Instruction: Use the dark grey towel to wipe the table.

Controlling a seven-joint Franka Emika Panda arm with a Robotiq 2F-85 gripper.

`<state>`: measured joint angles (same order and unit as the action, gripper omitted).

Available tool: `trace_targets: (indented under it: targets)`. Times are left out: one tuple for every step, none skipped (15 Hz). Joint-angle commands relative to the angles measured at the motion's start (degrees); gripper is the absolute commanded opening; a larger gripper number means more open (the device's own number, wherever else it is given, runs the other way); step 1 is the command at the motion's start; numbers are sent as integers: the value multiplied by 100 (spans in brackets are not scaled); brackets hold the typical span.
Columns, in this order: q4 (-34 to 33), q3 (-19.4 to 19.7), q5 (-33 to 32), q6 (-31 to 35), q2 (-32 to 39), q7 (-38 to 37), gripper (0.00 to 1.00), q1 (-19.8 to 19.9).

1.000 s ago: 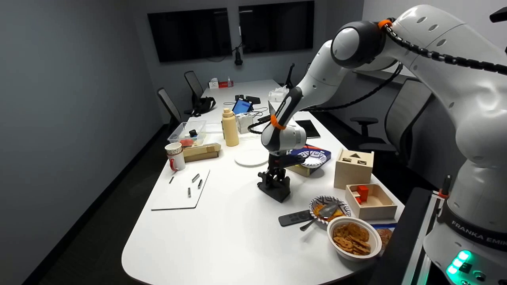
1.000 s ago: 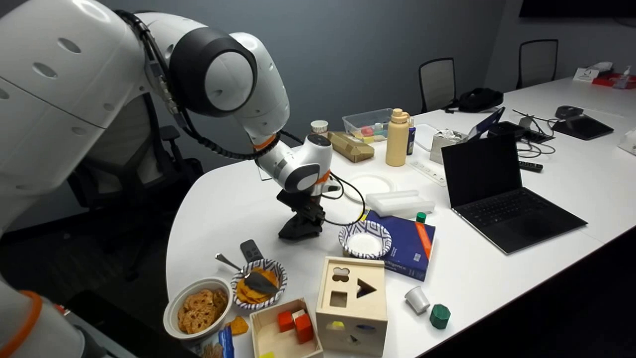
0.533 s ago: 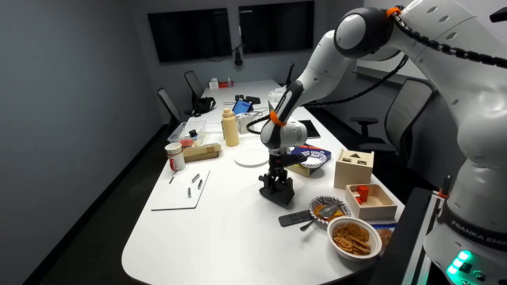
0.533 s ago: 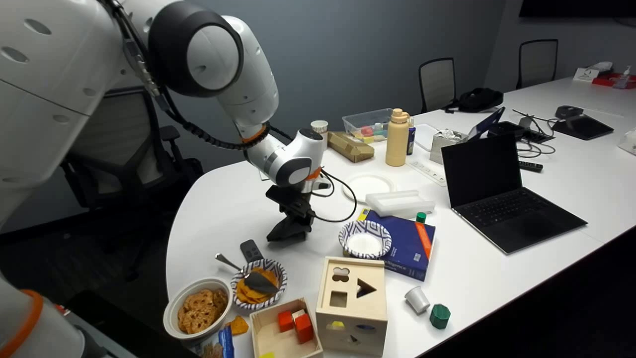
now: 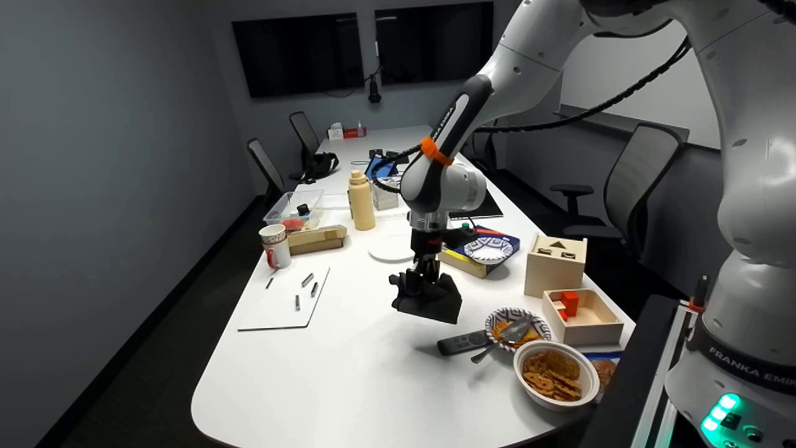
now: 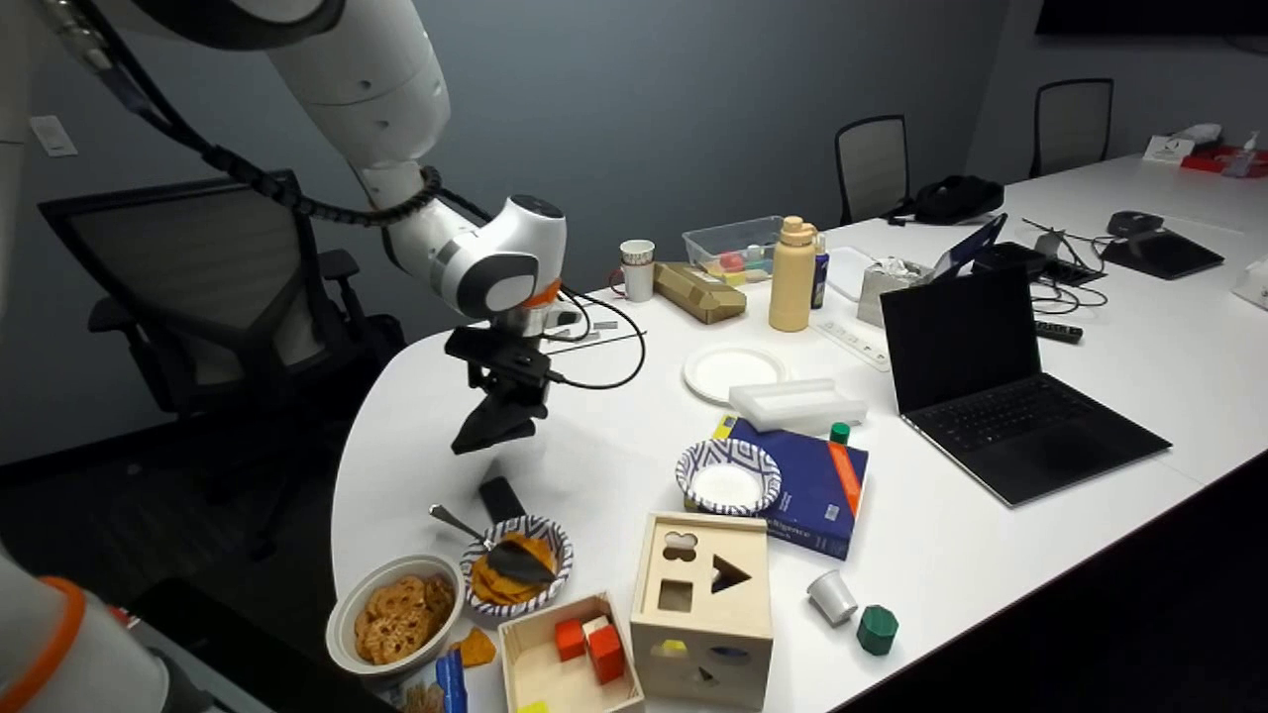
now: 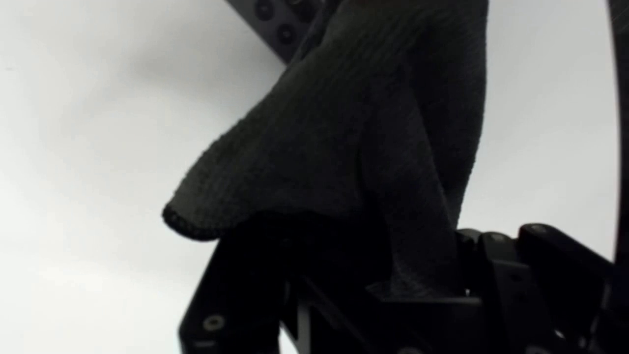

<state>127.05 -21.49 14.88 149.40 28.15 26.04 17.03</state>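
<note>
Two screens on grey wall; tool, clamped on dark grey towel, above cluttered white table.

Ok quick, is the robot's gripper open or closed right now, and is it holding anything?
Gripper: closed, holding the dark grey towel above the table.

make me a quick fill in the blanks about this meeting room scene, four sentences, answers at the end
1. The gripper holds the dark grey towel above the white ____.
2. The handle of the mug is coloured ____.
3. The bowl nearest the laptop sits on a blue ____.
4. In an exterior view, the number of dark wall screens is ____.

Missing words: table; red; book; two.
</note>
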Motion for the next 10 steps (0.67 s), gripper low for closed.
trace_targets:
  targets:
    - [430,-502,707,-516,-382,1009,0,28]
    - [518,-523,812,-553,-397,1084,0,-103]
    - [610,-540,931,-523,-396,1154,0,-232]
    - [719,-506,1007,-356,-386,1113,0,-390]
    - [824,-501,1101,-198,-348,1139,0,-502]
    - [935,-488,1193,6,-302,1112,0,-615]
    - [1019,-500,1283,193,-237,1118,0,-677]
    - [1107,-531,1381,463,-131,1174,0,-696]
    - [1175,-569,1453,696,-35,1210,0,-697]
    - [1236,-630,1517,946,89,1287,0,-651]
